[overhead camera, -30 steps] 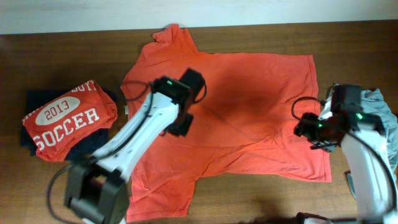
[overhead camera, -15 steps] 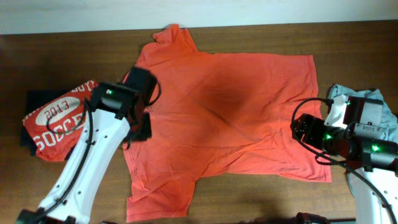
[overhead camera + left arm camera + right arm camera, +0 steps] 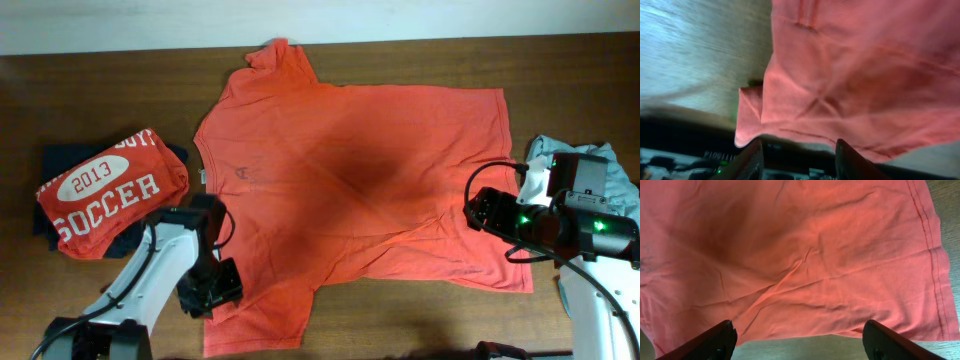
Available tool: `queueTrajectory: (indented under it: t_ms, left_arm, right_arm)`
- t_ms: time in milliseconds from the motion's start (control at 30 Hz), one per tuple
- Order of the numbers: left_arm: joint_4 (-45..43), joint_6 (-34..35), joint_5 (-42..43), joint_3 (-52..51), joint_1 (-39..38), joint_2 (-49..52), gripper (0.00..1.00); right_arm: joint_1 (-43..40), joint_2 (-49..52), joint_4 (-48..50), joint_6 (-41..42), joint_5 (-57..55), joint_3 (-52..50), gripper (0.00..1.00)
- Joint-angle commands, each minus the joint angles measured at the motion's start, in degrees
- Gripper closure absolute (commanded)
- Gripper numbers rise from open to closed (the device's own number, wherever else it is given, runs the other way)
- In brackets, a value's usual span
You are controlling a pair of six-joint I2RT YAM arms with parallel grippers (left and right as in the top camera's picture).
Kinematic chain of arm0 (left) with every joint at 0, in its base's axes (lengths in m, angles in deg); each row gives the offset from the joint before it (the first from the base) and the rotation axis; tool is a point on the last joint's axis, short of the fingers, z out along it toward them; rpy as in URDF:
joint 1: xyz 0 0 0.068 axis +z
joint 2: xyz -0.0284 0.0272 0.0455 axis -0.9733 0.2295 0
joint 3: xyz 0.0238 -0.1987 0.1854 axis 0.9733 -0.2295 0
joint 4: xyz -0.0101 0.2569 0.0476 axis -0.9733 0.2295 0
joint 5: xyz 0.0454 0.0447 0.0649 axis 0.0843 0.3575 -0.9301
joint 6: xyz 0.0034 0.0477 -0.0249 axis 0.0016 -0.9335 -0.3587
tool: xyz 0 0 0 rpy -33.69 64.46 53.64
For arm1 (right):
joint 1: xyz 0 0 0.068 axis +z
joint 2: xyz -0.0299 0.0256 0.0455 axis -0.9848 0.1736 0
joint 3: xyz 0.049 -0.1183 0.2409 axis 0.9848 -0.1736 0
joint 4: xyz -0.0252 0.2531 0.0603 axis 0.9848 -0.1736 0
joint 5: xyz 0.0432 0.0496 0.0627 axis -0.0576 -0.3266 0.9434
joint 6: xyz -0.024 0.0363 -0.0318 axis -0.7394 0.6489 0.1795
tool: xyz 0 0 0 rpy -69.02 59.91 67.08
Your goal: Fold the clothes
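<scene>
On table (image 3: 560, 70), overhead only, folded SOCCER shirt (image 3: 110, 192)

The left gripper (image 3: 210, 288) has left the middle of the shirt (image 3: 380, 150). It first swings out to the shirt's left edge, then drops back to the near sleeve (image 3: 262, 315), and its jaws part wider on the way. The collar (image 3: 243, 172) it covered now shows. The right gripper (image 3: 478, 210) rises a little over the right hem (image 3: 507, 120). Its arm turns a little, and its jaws spread too.
</scene>
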Motion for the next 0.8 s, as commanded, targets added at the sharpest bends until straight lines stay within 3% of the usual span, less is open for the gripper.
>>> queueTrajectory:
  t_ms: [0, 433, 767]
  left_arm:
    - [-2.8, 1.2, 2.5, -4.4, 1.3, -1.0, 0.5]
    - [-9.4, 1.3, -3.3, -6.1, 1.6, -1.0, 0.5]
    - [-9.0, 1.4, -4.0, -5.7, 2.8, -1.0, 0.5]
  right_arm:
    - [-0.1, 0.1, 0.0, -1.7, 0.7, 1.0, 0.14]
    - [-0.1, 0.1, -0.2, -1.7, 0.7, 1.0, 0.15]
    - [-0.1, 0.1, -0.4, -1.7, 0.7, 1.0, 0.15]
